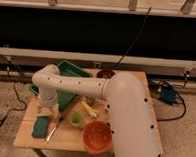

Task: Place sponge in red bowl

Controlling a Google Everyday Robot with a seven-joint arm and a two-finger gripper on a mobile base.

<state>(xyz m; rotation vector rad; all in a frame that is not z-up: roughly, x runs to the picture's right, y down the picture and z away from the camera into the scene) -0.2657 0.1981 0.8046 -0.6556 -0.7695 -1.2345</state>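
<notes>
Your tool hangs over the table's front left, jaws spread wide and holding nothing. It's just above the sponge, which lies flat by the left edge. The red bowl sits apart to the right — at the front edge.

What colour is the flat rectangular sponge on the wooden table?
The flat sponge is teal-green, camera view; the gripper hangs just above it.
</notes>
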